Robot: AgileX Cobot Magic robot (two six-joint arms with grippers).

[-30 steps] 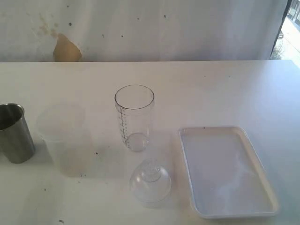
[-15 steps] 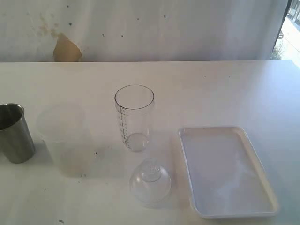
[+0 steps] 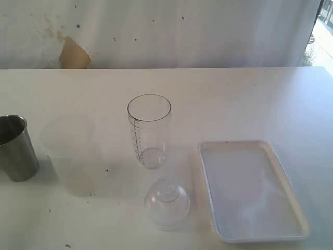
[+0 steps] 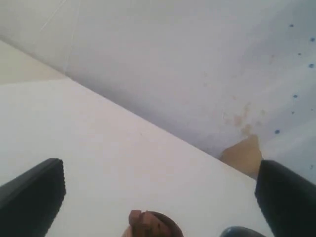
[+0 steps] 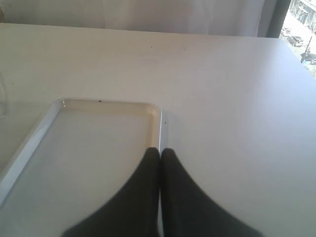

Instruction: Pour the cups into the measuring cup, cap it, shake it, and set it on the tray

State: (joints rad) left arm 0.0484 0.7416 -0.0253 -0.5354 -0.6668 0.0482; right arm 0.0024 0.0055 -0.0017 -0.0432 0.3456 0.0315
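Note:
The clear measuring cup (image 3: 149, 130) with its dark scale stands upright mid-table. The dome cap (image 3: 166, 201) lies just in front of it. To the left stand the frosted cup (image 3: 70, 154) and the steel tumbler (image 3: 15, 148). The white tray (image 3: 237, 142) lies on the right. Neither gripper shows in the exterior view. In the left wrist view my left gripper (image 4: 160, 168) is open wide and holds nothing; the brown wooden cup (image 4: 154, 225) shows beyond its fingers, and the steel tumbler's rim (image 4: 244, 232) peeks in beside it. My right gripper (image 5: 159, 150) is shut and empty over the tray's edge (image 5: 106, 102).
A white wall with a tan patch (image 3: 74, 54) stands behind the table's far edge. A window strip (image 3: 322, 26) is at the far right. Small dark specks dot the tabletop.

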